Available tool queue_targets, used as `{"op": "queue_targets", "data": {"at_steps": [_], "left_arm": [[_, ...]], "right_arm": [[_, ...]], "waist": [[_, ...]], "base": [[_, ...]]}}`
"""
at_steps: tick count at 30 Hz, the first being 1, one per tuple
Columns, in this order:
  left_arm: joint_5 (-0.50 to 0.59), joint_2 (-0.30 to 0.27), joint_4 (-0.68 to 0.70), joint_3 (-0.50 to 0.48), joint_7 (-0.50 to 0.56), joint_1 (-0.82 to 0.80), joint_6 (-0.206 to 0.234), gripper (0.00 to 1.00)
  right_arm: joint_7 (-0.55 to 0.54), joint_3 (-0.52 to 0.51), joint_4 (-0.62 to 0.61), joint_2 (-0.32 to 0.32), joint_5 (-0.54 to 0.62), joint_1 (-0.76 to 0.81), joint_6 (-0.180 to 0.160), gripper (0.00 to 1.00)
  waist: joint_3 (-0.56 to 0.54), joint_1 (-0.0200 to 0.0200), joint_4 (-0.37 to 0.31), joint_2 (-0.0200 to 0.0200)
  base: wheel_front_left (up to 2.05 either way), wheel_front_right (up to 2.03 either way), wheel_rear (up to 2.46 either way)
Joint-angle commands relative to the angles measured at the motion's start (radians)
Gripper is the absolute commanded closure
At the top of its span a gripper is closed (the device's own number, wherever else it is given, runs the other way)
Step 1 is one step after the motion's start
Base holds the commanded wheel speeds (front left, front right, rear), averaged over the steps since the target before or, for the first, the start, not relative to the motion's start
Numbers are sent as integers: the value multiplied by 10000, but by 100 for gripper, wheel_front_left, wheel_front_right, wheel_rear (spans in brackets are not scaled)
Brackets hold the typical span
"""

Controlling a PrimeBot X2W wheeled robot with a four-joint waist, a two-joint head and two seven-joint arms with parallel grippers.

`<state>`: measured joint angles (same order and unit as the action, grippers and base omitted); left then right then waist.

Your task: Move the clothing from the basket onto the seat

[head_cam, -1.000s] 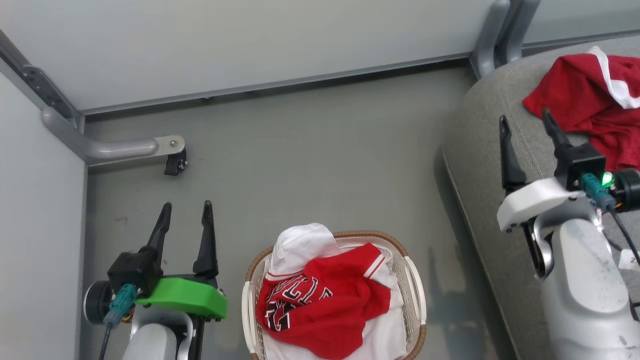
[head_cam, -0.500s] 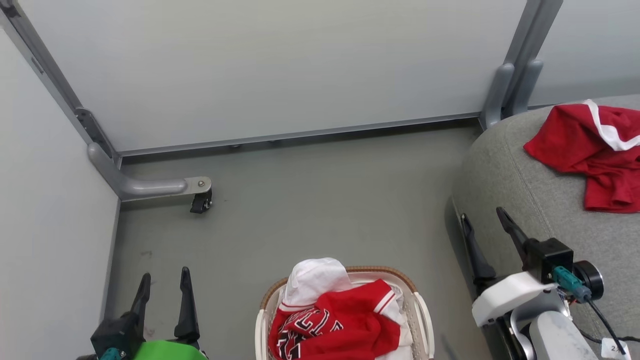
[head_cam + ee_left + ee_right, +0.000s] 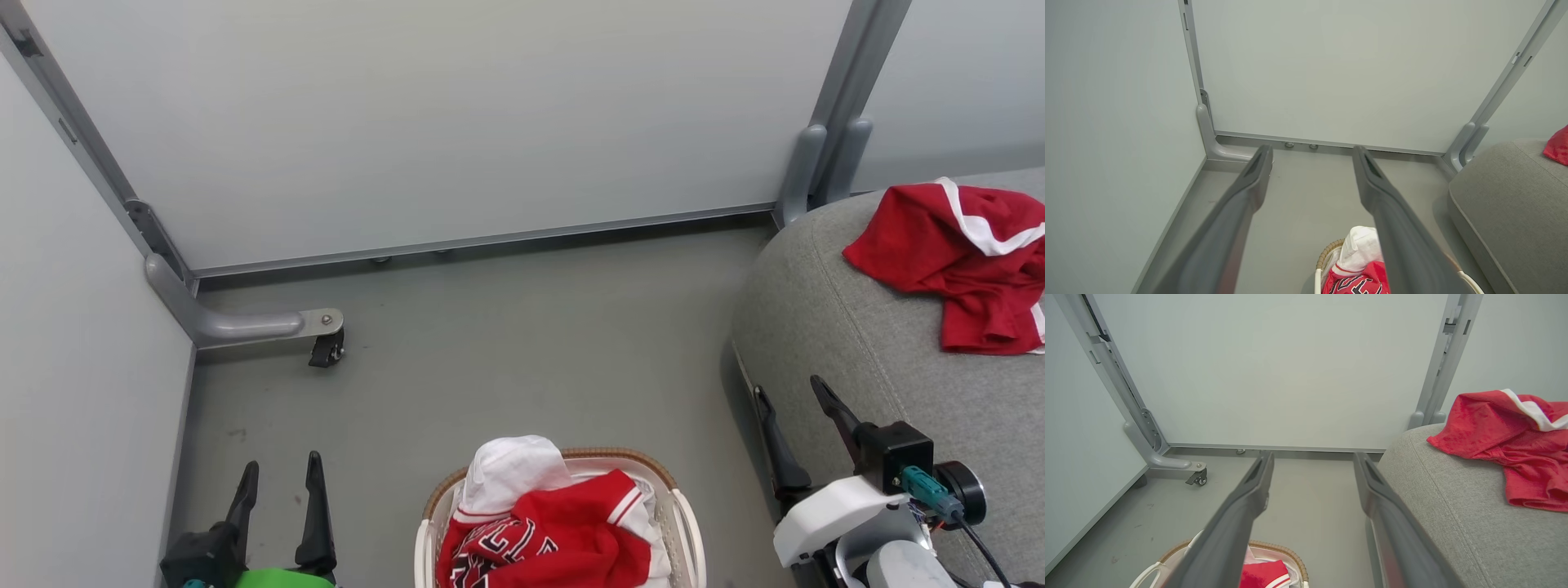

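Jaws apart and empty on both left gripper (image 3: 282,462) and right gripper (image 3: 789,385), low in head view. Grey seat (image 3: 824,327) at right, right gripper beside its front edge. Basket (image 3: 684,531) on floor (image 3: 522,351) between grippers. Red garment (image 3: 939,261), white-trimmed, crumpled on seat. Lettered red jersey (image 3: 563,543) heaped in basket over white liner (image 3: 510,469).

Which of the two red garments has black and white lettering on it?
The garment heaped in the basket carries the lettering. The other garment, lying on the grey seat, shows only red fabric with a white stripe.
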<state>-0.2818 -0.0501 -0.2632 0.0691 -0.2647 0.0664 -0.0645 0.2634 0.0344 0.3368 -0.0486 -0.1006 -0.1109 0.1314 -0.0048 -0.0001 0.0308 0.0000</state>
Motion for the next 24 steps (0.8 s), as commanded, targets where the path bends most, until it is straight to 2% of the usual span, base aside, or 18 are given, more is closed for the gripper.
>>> {"op": "queue_targets", "data": {"at_steps": [1,24], "left_arm": [[-25,-7,-9,20,6,40,29,0],[14,-6,-231,337,7,-181,-92,0]], "right_arm": [[20,-18,36,-37,-42,84,-14,0],[20,141,66,-35,23,-161,-14,0]], "waist": [[-9,1,4,0],[94,1,-31,0]], "base": [[0,0,0],[0,0,0]]}}
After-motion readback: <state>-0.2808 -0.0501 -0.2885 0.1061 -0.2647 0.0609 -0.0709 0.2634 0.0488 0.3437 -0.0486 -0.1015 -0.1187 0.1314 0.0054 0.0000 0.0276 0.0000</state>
